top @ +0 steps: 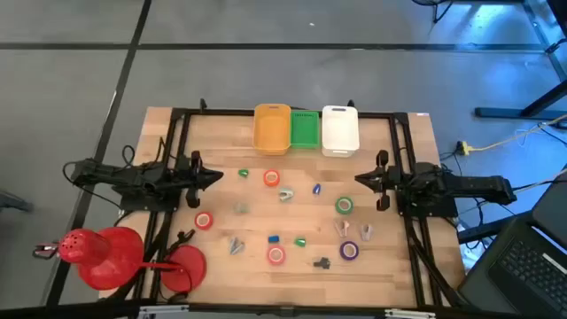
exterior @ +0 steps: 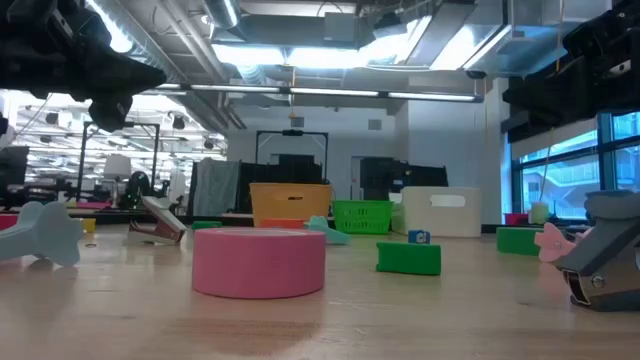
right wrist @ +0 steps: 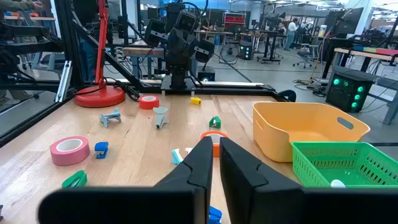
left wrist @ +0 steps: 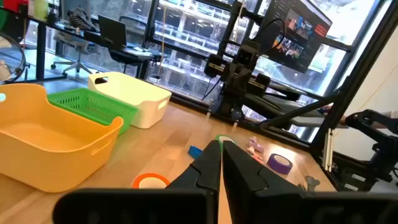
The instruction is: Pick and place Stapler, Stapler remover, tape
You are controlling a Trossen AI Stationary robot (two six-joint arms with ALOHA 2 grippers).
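Note:
Both arms hover above the table and hold nothing. My left gripper (top: 218,177) (left wrist: 221,144) is shut at the table's left side. My right gripper (top: 359,180) (right wrist: 213,140) is shut at the right side. Between them, flat on the wood, lie small tape rolls: red ones (top: 271,178) (top: 204,221) (top: 276,255), a green one (top: 344,206) and a purple one (top: 350,251). Small blue (top: 274,239) and green (top: 301,241) stapler-like pieces lie there too. So do grey claw-shaped removers (top: 286,194) (top: 236,245), pink ones (top: 341,229) and a dark one (top: 321,262).
Three bins stand side by side at the far edge: orange (top: 272,128), green (top: 304,129) and white (top: 340,130). A red lamp with a round base (top: 182,266) sits at the near left corner. Black frame rails run along both sides of the table.

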